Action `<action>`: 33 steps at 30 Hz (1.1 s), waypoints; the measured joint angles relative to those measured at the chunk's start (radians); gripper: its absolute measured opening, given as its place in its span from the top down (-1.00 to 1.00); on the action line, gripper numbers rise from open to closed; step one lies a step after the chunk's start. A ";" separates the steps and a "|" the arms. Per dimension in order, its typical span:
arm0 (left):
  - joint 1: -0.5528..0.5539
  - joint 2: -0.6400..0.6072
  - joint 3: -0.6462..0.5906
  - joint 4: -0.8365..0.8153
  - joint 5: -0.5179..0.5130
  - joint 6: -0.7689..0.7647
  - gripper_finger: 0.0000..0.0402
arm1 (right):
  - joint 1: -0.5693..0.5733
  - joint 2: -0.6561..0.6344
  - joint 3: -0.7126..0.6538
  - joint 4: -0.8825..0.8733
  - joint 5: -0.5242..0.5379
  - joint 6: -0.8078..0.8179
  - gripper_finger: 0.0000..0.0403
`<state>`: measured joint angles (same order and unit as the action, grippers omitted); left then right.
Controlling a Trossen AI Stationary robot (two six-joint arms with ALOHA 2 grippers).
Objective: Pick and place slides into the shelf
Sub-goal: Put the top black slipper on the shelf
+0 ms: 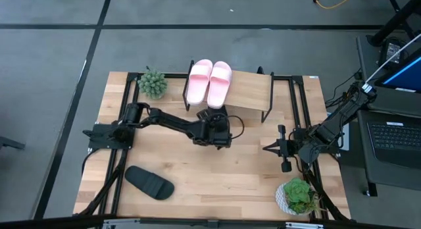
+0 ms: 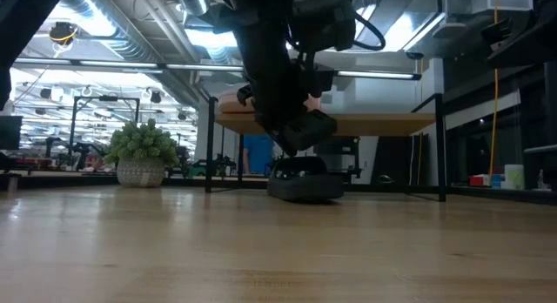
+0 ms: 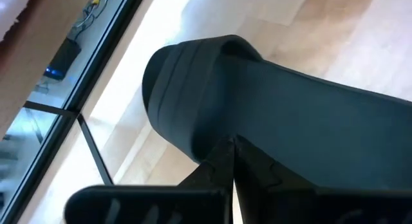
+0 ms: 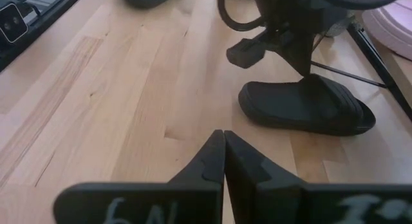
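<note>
From the high view, the two pink slides (image 1: 209, 82) already sit side by side on the left end of the shelf (image 1: 250, 91), which leaves room on the plank for the black pair. The left gripper (image 1: 215, 129) is parked right in front of the shelf over a black slide (image 1: 212, 115); the other black slide (image 1: 149, 181) lies well apart near the table's front-left corner. The right gripper (image 1: 285, 150) waits off to the right, closed and holding nothing.

Low view: the left arm leans down onto the black slide (image 2: 305, 183), which looks to be resting on the table beneath the shelf top (image 2: 365, 124).

Left wrist view: the fingers (image 3: 222, 161) are pinched together at the slide's edge (image 3: 270, 102), with nothing between them.

Right wrist view: its own fingers (image 4: 223, 153) are shut, aimed at that same slide (image 4: 306, 107).
</note>
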<state>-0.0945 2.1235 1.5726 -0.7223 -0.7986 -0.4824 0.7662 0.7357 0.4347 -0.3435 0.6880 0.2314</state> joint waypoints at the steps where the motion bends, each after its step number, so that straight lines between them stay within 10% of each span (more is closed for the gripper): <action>1: -0.002 0.000 0.000 0.000 0.000 0.000 1.00 | 0.000 0.000 0.000 0.000 0.000 0.000 0.95; 33: 0.058 -0.003 -0.001 0.067 -0.056 0.129 0.25 | 0.000 0.000 0.000 -0.045 0.000 0.029 0.95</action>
<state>-0.0369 2.1201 1.5719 -0.6552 -0.8545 -0.3534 0.7666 0.7353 0.4347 -0.3882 0.6876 0.2607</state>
